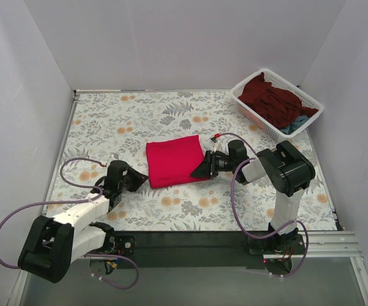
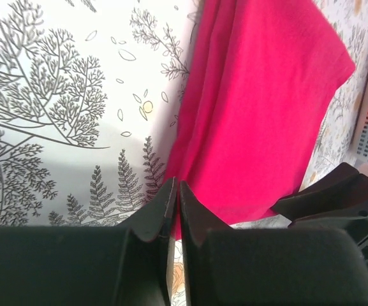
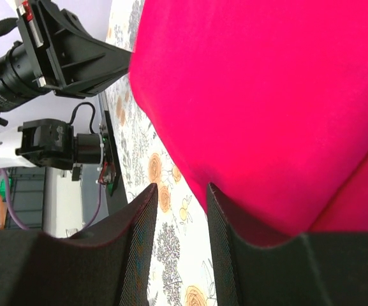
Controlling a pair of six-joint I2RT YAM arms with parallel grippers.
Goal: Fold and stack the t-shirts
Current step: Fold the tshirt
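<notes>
A bright red t-shirt (image 1: 176, 160) lies folded into a rectangle on the floral table; it also shows in the left wrist view (image 2: 260, 95) and the right wrist view (image 3: 266, 95). My left gripper (image 1: 143, 178) sits at the shirt's near left corner, jaws pressed together (image 2: 174, 186) above the cloth edge, nothing visibly held. My right gripper (image 1: 196, 173) is at the near right corner, jaws apart (image 3: 180, 188), one finger over the red cloth, one over the table. Dark maroon t-shirts (image 1: 270, 99) and a teal-blue one (image 1: 295, 124) lie in the basket.
A white mesh basket (image 1: 250, 115) stands at the back right corner, near the right wall. The floral tablecloth (image 1: 126, 121) covers the table. Grey walls enclose the left, back and right sides. Purple cables loop beside both arms.
</notes>
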